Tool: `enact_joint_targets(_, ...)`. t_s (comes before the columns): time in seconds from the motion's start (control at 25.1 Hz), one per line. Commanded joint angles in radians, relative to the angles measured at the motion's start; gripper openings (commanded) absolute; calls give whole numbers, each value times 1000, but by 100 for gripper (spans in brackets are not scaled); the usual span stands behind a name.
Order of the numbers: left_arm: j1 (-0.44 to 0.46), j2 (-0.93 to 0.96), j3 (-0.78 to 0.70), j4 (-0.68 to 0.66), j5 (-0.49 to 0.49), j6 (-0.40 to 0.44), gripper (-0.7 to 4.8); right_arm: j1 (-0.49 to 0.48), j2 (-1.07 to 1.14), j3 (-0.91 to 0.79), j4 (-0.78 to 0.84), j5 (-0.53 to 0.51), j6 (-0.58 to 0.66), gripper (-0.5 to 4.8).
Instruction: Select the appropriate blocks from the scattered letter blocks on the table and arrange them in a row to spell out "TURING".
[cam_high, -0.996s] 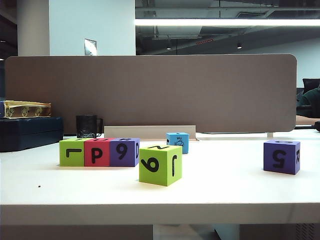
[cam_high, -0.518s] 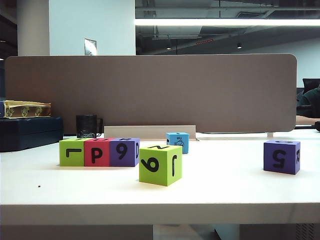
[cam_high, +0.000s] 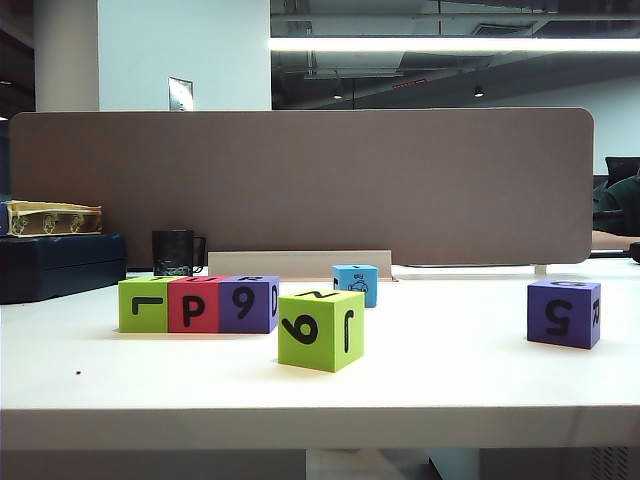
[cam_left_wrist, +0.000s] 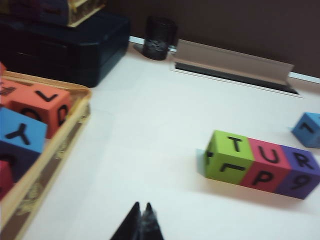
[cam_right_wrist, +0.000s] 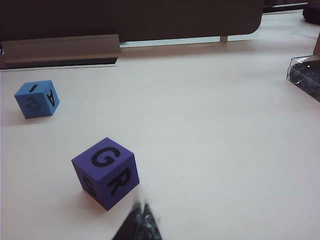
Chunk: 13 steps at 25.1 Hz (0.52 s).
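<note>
while both closed and empty, left gripper (cam_left_wrist: 141, 214) near row (cam_left_wrist: 261, 164), right gripper (cam_right_wrist: 141, 212) beside purple block (cam_right_wrist: 105, 171)

left gripper (cam_left_wrist: 141, 216) — black, tapered tips; right gripper (cam_right_wrist: 140, 220) — black, pointed, blurred

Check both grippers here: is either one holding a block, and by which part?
Nothing is held. The left gripper is shut on nothing above bare table; the right gripper looks shut too, beside the purple G block.
</note>
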Motion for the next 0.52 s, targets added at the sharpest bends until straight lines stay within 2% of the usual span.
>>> enact_joint_targets(0.04, 1, 1, 33, -14, 30, -23, -6, 0, -9, 21, -13, 3, 5, -2)
enact_joint_targets(0.16, 1, 7, 89, -69, 31, -23, -6, 0, -9, 26, -17, 3, 5, -2)
enact_joint_targets(0.36, 1, 42, 195, -82, 39, -41, -6, 1, -9, 26, -32, -1, 13, -2)
enact_joint_targets(0.52, 1, 226, 376, -175, 138, -37, -6, 1, -9, 26, -33, -1, 30, -2)
